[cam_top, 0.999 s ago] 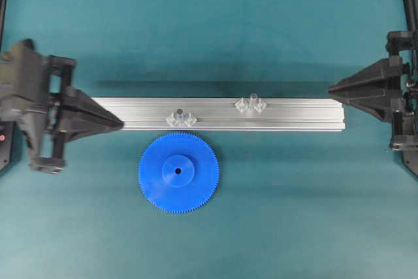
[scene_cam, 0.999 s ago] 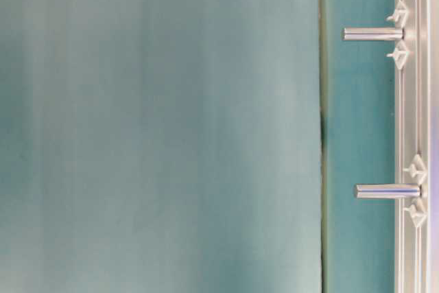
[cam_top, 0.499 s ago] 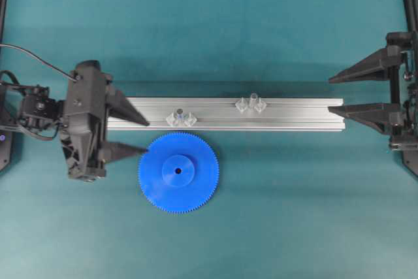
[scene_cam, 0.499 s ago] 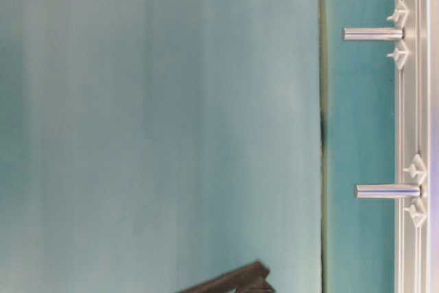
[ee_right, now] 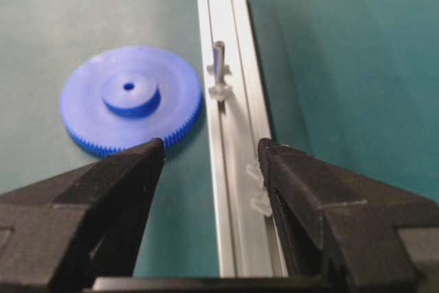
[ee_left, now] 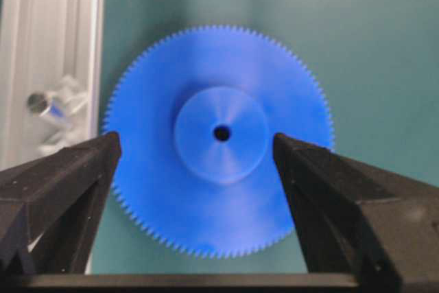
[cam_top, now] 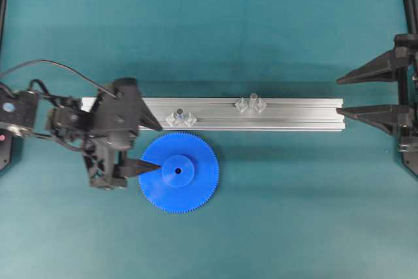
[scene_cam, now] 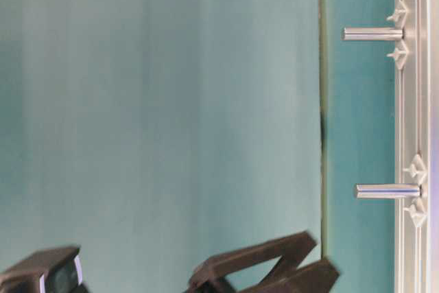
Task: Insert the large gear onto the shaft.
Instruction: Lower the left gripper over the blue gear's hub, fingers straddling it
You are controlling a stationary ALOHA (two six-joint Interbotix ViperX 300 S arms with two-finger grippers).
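Observation:
The large gear (cam_top: pixel 178 172) is a bright-blue toothed disc lying flat on the green mat in front of the rail; it also shows in the left wrist view (ee_left: pixel 219 138) and the right wrist view (ee_right: pixel 130 97). The shaft (cam_top: pixel 253 101), a thin pin with a light tip, stands between clear brackets on the rail, right of the gear. My left gripper (cam_top: pixel 157 148) is open and empty; one fingertip overlaps the gear's left rim. In its wrist view the gripper (ee_left: pixel 195 138) has its fingers either side of the hub. My right gripper (cam_top: pixel 339 97) is open and empty at the rail's right end.
The aluminium rail (cam_top: pixel 294 114) runs left to right behind the gear. A second pin with a darker tip (cam_top: pixel 179 116) stands on it right behind the gear, close to my left gripper's upper finger. In the right wrist view my finger hides most of the shaft.
Both grippers were shut one second ago and have opened. My left arm has moved right along the rail until its fingers reach the gear. The gear has not moved.

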